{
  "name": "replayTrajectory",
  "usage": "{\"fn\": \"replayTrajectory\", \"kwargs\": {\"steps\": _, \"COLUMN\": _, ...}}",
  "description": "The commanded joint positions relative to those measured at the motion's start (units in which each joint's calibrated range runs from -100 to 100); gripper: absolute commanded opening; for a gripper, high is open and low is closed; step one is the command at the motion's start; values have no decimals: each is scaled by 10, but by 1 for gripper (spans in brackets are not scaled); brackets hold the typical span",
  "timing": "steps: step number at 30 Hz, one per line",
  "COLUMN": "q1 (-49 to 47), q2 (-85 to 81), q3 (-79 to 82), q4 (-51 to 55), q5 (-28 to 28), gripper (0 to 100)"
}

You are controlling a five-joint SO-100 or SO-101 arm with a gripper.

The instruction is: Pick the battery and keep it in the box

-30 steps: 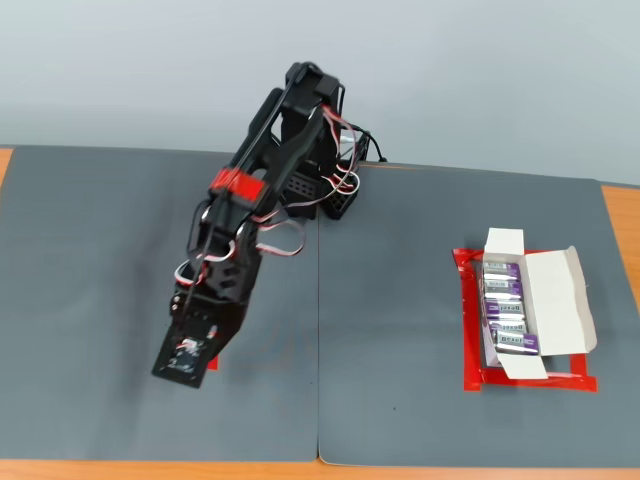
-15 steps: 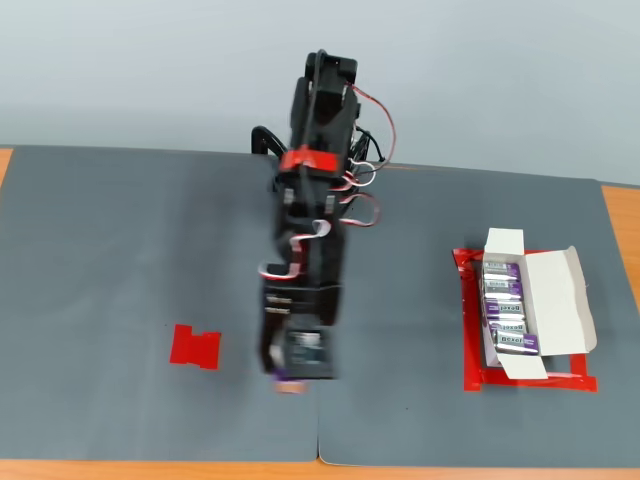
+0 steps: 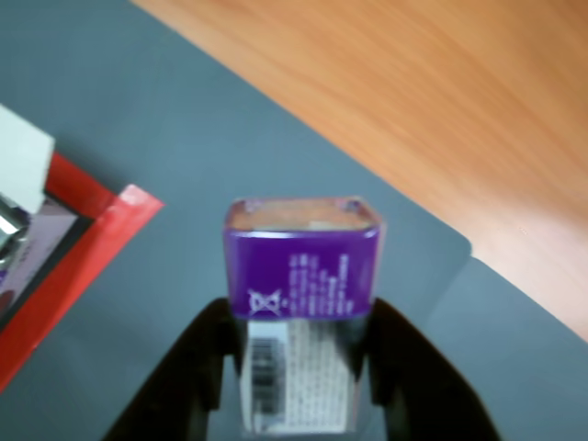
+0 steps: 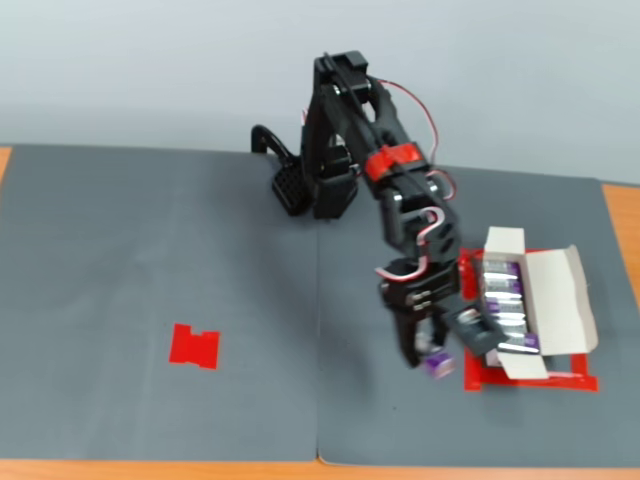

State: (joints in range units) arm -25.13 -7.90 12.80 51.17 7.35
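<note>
A purple battery (image 3: 301,276) with a pale printed label is clamped between my two black fingers (image 3: 207,367) in the wrist view; my gripper (image 3: 301,354) is shut on it. In the fixed view the gripper (image 4: 430,352) hangs above the mat with the battery (image 4: 437,364) at its tip, just left of the white box (image 4: 555,300). The box lies open on a red tape outline (image 4: 470,360) and holds several purple cells (image 4: 503,290). In the wrist view only a white corner of the box (image 3: 20,161) shows at the left edge.
A grey mat (image 4: 150,260) covers the table, with a wooden edge (image 3: 441,110) beyond it. A flat red tape marker (image 4: 194,346) lies on the mat at the left. The arm's base (image 4: 320,185) stands at the back centre.
The arm has swung from the red marker on the left across the mat to the right, carrying the battery, and now stands beside the box.
</note>
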Motion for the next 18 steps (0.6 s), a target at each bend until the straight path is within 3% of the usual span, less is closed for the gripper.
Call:
{"fn": "replayTrajectory", "kwargs": {"steps": 1, "q1": -58, "q2": -29, "q3": -21, "q4": 1, "q5": -2, "gripper": 3}}
{"fn": "replayTrajectory", "kwargs": {"steps": 18, "q1": -233, "q2": 32, "q3": -21, "q4": 0, "q5": -2, "gripper": 4}}
